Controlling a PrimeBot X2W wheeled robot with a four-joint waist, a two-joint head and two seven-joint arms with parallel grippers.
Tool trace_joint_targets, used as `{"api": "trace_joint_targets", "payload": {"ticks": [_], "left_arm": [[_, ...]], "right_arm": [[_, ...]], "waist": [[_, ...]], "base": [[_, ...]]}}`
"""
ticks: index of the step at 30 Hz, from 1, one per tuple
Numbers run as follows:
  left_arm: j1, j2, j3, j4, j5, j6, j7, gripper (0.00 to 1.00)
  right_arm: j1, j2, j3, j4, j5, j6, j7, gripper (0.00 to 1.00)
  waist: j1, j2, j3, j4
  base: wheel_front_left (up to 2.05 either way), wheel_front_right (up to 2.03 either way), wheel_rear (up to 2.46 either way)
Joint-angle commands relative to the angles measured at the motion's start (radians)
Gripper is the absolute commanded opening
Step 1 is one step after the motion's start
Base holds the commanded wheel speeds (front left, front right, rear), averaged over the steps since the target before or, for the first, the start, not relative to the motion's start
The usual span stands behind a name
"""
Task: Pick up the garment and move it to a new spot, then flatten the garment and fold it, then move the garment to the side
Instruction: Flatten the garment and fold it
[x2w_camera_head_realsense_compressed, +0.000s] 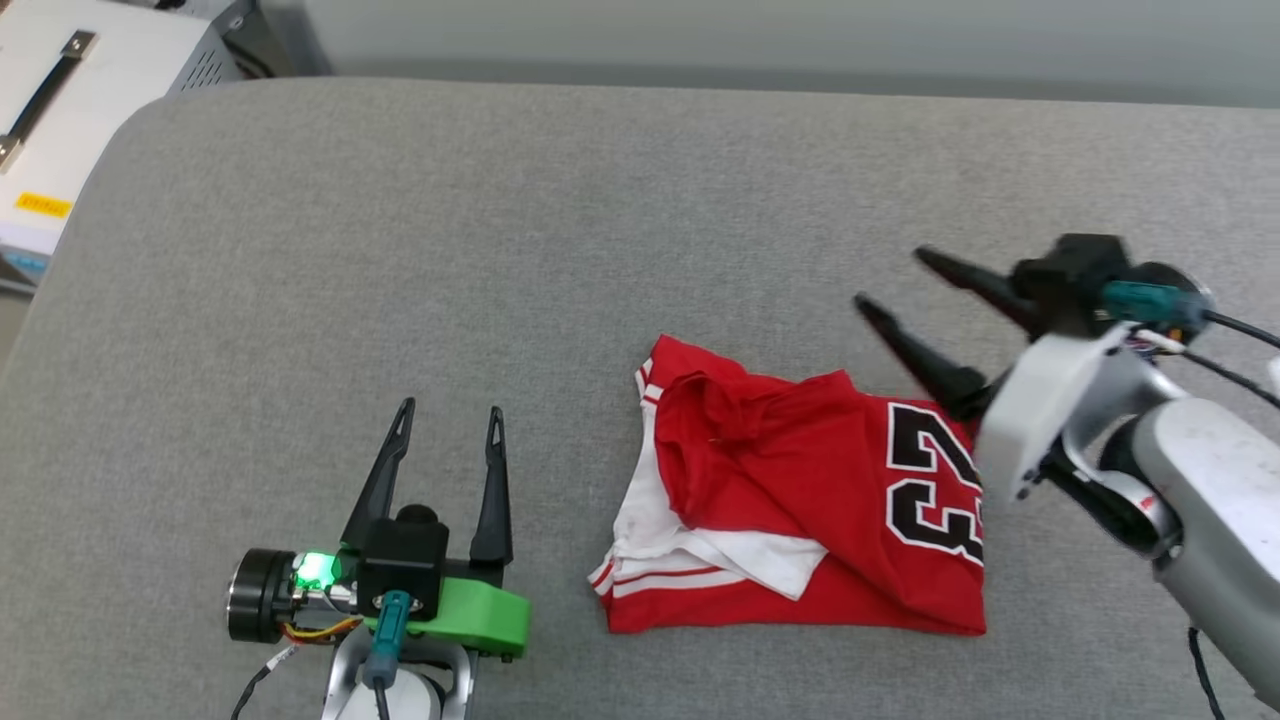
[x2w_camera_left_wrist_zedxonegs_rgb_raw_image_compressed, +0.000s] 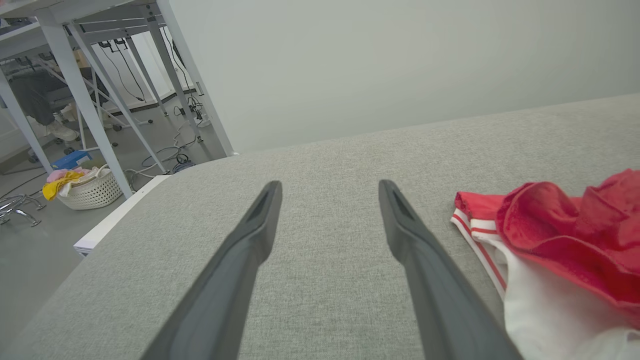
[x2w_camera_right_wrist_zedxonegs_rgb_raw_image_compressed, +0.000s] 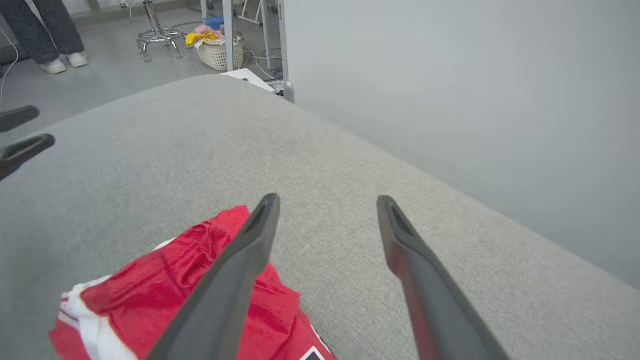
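The garment lies loose, right gripper wide, angled above its edge, left gripper wide alongside

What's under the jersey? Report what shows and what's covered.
The jersey lies folded on the grey cushion, which shows around it. A white sleeve pokes out between red layers. Whatever lies directly beneath the fabric is covered.

Wide bare grey upholstered surface left of and beyond the garment; in the way: that heap itself, left gripper nearside, right gripper at its far-right corner.
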Motion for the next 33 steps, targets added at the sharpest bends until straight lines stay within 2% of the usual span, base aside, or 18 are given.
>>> {"api": "trace_joint_targets", "payload": {"ticks": [1,8,14,18,22,33], "left_arm": [[0.010,0.009,0.007,-0.001,-0.003,-0.003,-0.006,1.00],[0.032,0.021,0.029,-0.019,-0.006,-0.002,-0.006,1.00],[0.060,0.024,0.037,-0.035,-0.008,-0.002,-0.006,1.00],[0.078,0.026,0.034,-0.044,-0.007,-0.008,-0.006,1.00],[0.093,0.028,0.032,-0.052,-0.009,-0.014,-0.006,1.00],[0.136,0.035,0.026,-0.067,-0.008,-0.026,-0.006,1.00]], "right_arm": [[0.037,0.007,-0.049,0.004,-0.045,-0.001,-0.045,1.00],[0.215,0.122,-0.370,0.010,-0.309,-0.001,-0.248,1.00],[0.373,0.266,-0.572,-0.057,-0.485,-0.001,-0.320,1.00],[0.472,0.349,-0.648,-0.131,-0.556,-0.001,-0.328,1.00],[0.573,0.417,-0.700,-0.197,-0.573,-0.001,-0.329,1.00],[0.744,0.484,-0.751,-0.259,-0.592,-0.001,-0.329,1.00]], "waist": [[-0.0001,0.0000,-0.034,-0.034],[-0.0001,0.0000,-0.069,-0.062],[-0.0001,0.0000,-0.098,-0.075],[-0.0001,0.0000,-0.115,-0.076],[-0.0001,0.0000,-0.130,-0.072],[-0.0001,0.0000,-0.151,-0.059]], "base": [[0.00,0.00,0.00],[0.00,0.00,0.00],[0.00,0.00,0.00],[0.00,0.00,0.00],[0.00,0.00,0.00],[0.00,0.00,0.00]]}}
